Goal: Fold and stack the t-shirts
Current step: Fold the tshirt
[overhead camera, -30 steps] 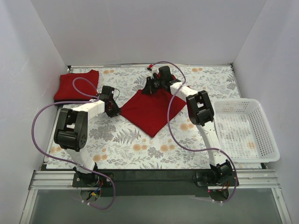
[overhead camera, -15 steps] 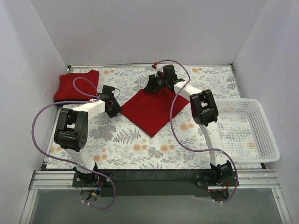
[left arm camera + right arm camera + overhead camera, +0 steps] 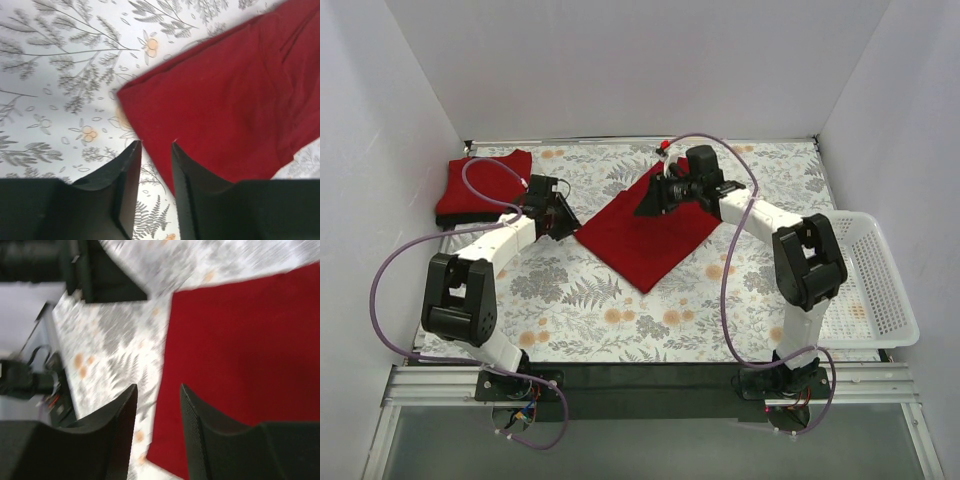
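Observation:
A folded red t-shirt (image 3: 645, 228) lies as a diamond on the floral tablecloth at mid-table. A second folded red t-shirt (image 3: 485, 185) lies at the back left. My left gripper (image 3: 565, 222) is open and empty, just off the middle shirt's left corner. In the left wrist view its tips (image 3: 156, 144) are at the shirt's edge (image 3: 235, 100), with nothing between them. My right gripper (image 3: 650, 203) is open and empty, above the shirt's far part. In the blurred right wrist view its tips (image 3: 158, 386) straddle the shirt's edge (image 3: 250, 340).
A white plastic basket (image 3: 860, 280) stands at the right edge, and the right arm's elbow is beside it. White walls close the table at the back and on both sides. The left gripper (image 3: 100, 275) shows in the right wrist view.
My right gripper has drawn back from the shirt's far corner and its elbow has swung right. My left gripper has shifted slightly towards the back left. The shirt lies flatter.

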Action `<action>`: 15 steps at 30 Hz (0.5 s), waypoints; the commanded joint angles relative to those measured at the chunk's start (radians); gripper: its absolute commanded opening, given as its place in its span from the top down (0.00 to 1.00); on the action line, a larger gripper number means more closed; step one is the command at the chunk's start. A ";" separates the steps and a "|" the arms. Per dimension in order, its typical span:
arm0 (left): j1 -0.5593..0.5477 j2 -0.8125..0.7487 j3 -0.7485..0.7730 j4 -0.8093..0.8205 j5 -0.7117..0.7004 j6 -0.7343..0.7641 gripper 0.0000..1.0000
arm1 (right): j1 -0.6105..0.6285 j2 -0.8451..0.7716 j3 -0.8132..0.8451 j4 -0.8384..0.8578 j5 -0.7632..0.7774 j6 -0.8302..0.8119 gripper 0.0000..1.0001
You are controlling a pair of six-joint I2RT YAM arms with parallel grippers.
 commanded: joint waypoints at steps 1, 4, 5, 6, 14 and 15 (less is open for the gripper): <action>-0.004 0.033 0.029 0.041 0.105 -0.008 0.72 | 0.070 -0.057 -0.142 -0.016 -0.120 0.044 0.61; -0.008 0.093 0.070 0.052 0.127 -0.008 0.77 | 0.126 -0.077 -0.215 -0.029 -0.145 0.046 0.66; -0.008 0.110 0.090 0.054 0.132 -0.007 0.78 | 0.149 -0.080 -0.231 -0.029 -0.143 0.043 0.67; -0.008 0.125 0.098 0.054 0.133 -0.007 0.79 | 0.156 -0.078 -0.249 -0.030 -0.145 0.040 0.68; -0.010 0.271 0.127 0.054 0.107 -0.005 0.83 | 0.165 0.047 -0.234 -0.206 -0.180 -0.020 0.72; -0.010 0.280 0.126 0.052 0.092 -0.005 0.83 | 0.165 0.055 -0.243 -0.223 -0.171 -0.037 0.72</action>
